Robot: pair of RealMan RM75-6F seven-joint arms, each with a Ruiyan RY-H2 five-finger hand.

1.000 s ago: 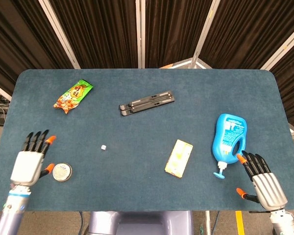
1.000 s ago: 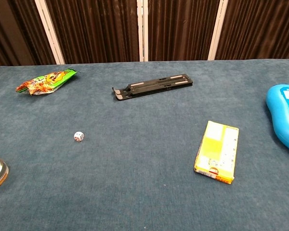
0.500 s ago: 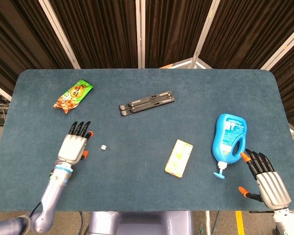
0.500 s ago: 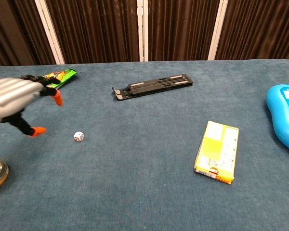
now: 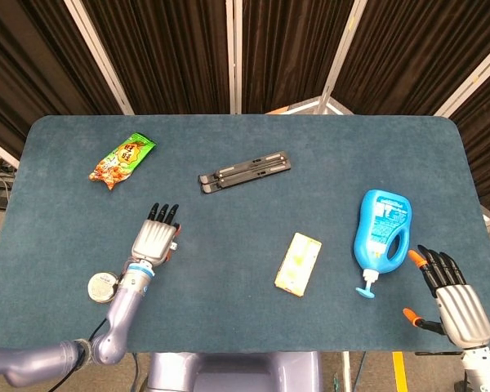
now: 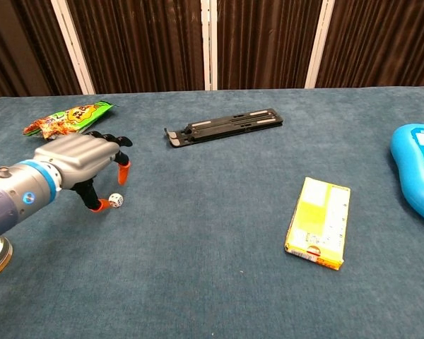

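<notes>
Left hand (image 6: 85, 164) has swung in from the near-left desk edge toward the middle-left and is now arching over the small white die (image 6: 116, 200), fingers apart and holding nothing, orange thumb tip just beside the die on its left, another orange fingertip hanging above it; whether either tip is touching the die cannot be told. In the head view the die shows at this hand's right edge. The round tin (image 5: 103, 286), which the hand was flanking earlier, is now lying uncovered behind the wrist, near the front edge. Right hand (image 5: 456, 297) is easing slightly back toward the near-right corner, fingers spread, palm down, holding nothing, close beside the blue bottle (image 5: 380, 235) lying flat with its cap toward the robot. Unmoved on the blue desk (image 5: 245, 188): green snack packet (image 5: 122, 160) at far left, black folding stand (image 5: 245, 171) in the far middle, yellow box (image 5: 298, 263) lying flat between die and bottle.
</notes>
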